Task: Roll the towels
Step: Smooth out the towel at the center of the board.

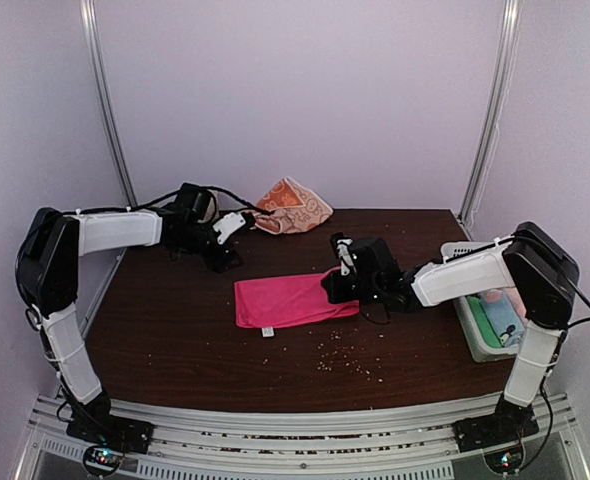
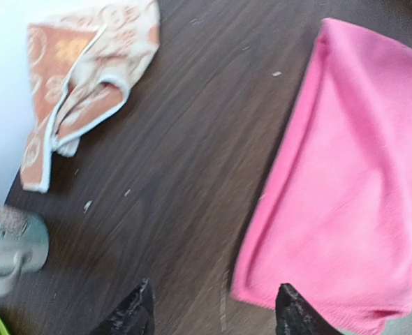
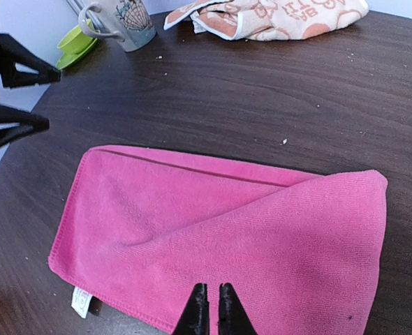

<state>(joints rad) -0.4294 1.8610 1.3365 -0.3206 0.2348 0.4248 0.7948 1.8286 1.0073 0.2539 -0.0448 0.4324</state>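
Observation:
The hot pink towel (image 1: 290, 298) lies folded flat mid-table, with a white tag at its near left corner. From above, it shows as the pink towel (image 3: 227, 230), with one layer folded diagonally over the other. My right gripper (image 3: 214, 307) hovers over its near edge with the fingertips together and no cloth pinched between them. My left gripper (image 2: 216, 310) is open, one fingertip over bare wood and the other over the pink towel's (image 2: 352, 195) corner. The orange bunny-print towel (image 1: 293, 207) lies crumpled at the back edge, away from both grippers.
A grey mug (image 3: 126, 21) and a green dish (image 3: 77, 42) stand at the back left corner. A white basket (image 1: 472, 330) holding pale rolls sits at the table's right edge. Crumbs dot the wood in front of the pink towel.

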